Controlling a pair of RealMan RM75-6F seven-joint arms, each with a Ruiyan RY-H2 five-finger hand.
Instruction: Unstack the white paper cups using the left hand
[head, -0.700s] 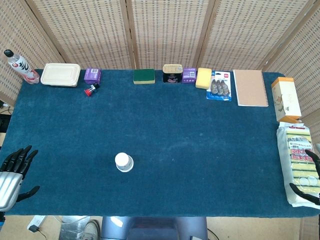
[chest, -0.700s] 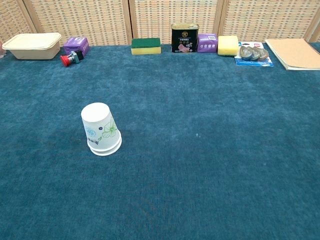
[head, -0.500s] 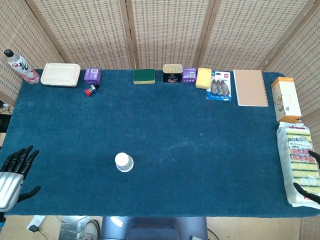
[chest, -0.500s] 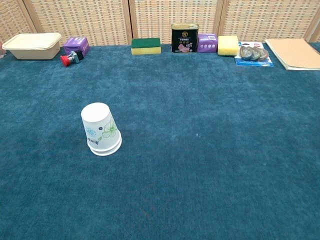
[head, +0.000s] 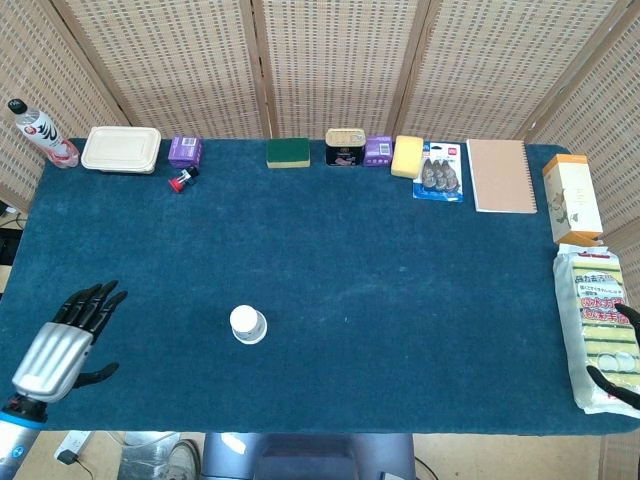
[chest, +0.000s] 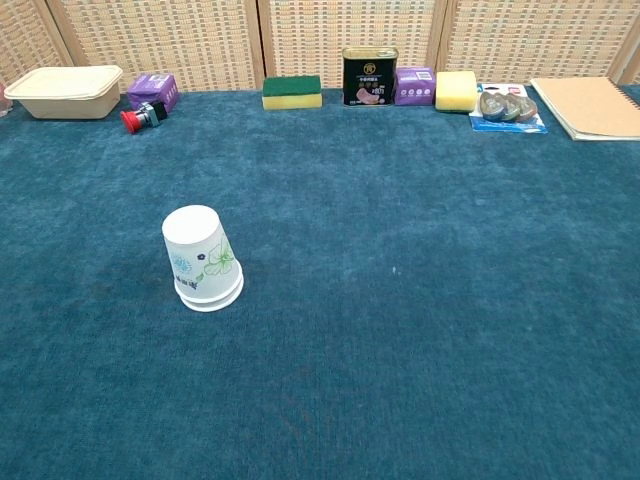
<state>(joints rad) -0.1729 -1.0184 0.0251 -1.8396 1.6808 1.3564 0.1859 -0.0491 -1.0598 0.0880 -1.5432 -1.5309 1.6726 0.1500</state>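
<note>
A stack of white paper cups (head: 246, 324) (chest: 202, 259) stands upside down on the blue table, left of centre near the front; it bears a green flower print. My left hand (head: 68, 340) hovers over the table's front left corner, well left of the cups, fingers spread and holding nothing. Only dark fingertips of my right hand (head: 622, 372) show at the far right edge, beside a sponge pack; its state is not clear. Neither hand appears in the chest view.
Along the back edge lie a beige lunch box (head: 121, 149), purple box (head: 184, 151), red-black button (head: 181, 181), green sponge (head: 288, 152), tin can (head: 344, 146), yellow sponge (head: 407, 156), notebook (head: 500, 175). A sponge pack (head: 598, 325) and carton (head: 571, 197) sit right.
My left hand has moved in from the left edge, forward and rightward over the table toward the cups. The cups have not moved.
</note>
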